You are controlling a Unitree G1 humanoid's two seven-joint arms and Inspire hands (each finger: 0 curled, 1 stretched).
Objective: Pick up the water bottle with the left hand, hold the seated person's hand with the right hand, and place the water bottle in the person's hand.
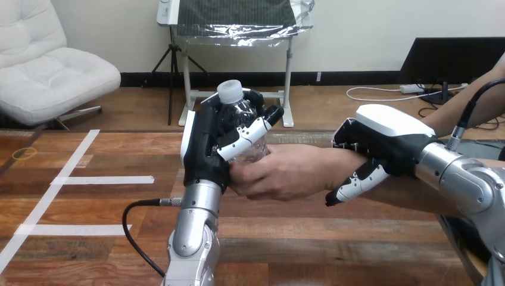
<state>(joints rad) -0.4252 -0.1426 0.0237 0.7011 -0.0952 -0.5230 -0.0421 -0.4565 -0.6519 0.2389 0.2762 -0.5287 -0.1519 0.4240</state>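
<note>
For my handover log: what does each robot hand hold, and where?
Left hand: the water bottle, round its body below the cap, with the person's hand also on it. Right hand: the person's wrist.

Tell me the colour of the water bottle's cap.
White cap, clearest in the head view, atop the clear water bottle.

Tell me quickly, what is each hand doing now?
Left hand: shut on the water bottle.
Right hand: shut on the person's wrist.

One bottle (236, 114), two robot hands (205, 146) (387, 140), one person's hand (286, 173)
</note>
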